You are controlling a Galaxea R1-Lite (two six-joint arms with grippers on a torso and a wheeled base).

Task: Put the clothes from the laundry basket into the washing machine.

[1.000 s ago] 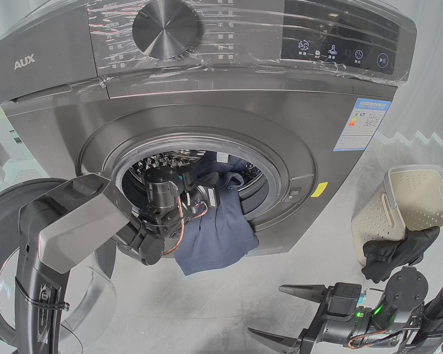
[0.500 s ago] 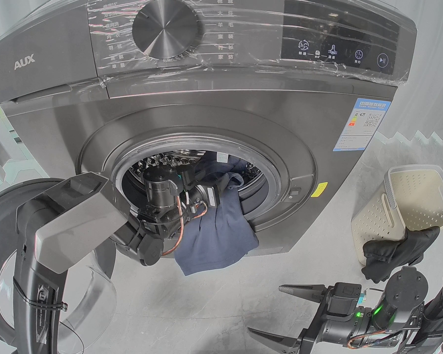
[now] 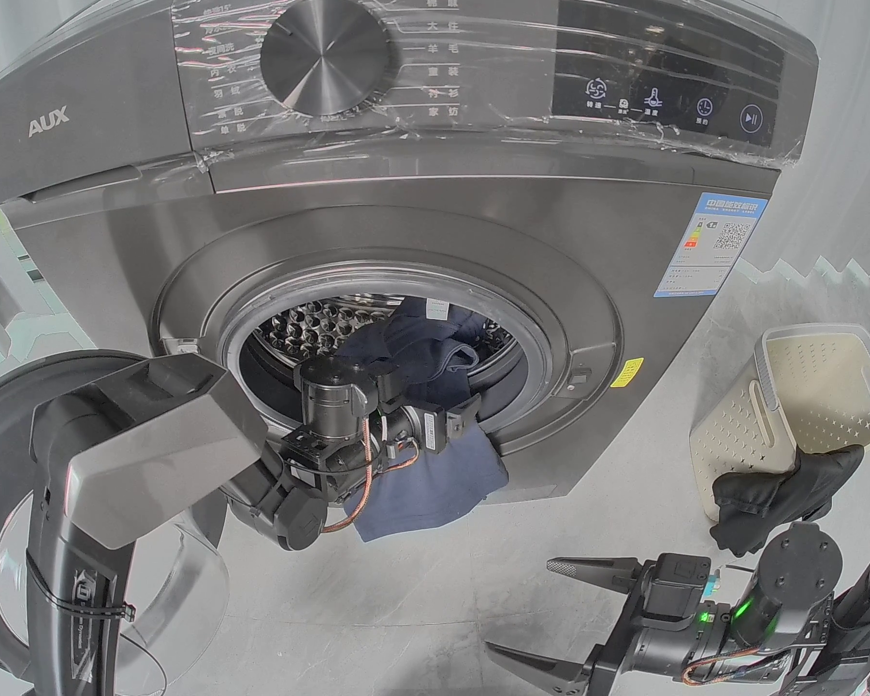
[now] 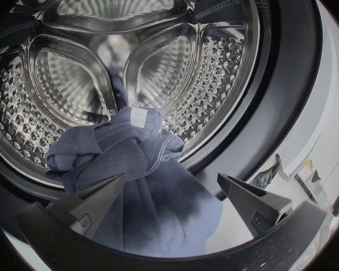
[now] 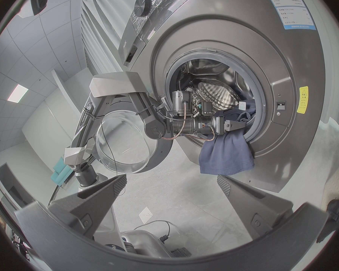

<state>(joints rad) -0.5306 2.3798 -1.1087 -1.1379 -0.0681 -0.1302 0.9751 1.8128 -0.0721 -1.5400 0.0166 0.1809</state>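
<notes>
The grey washing machine (image 3: pixel 454 215) stands with its door (image 3: pixel 10 456) swung open to the left. A blue garment (image 3: pixel 425 485) is bunched in the drum mouth, its lower half hanging out over the rim (image 4: pixel 139 159) (image 5: pixel 226 153). My left gripper (image 3: pixel 466 416) (image 4: pixel 169 177) is open just outside the opening, above the hanging cloth, gripping nothing. The cream laundry basket (image 3: pixel 822 389) stands on the floor at the right, with a black garment (image 3: pixel 783 495) draped over its front edge. Low on the right, my right gripper (image 3: pixel 527 611) (image 5: pixel 171 179) is open and holds nothing.
The steel drum (image 4: pixel 101 57) behind the blue garment holds no other cloth that I can see. Bare grey floor (image 3: pixel 406 592) lies between the machine and my right gripper. The open door's glass bowl (image 5: pixel 120 140) sits close beside my left arm.
My left gripper has drawn back and down out of the drum mouth. The top of the blue garment now lies bunched in the opening. The right arm has not moved.
</notes>
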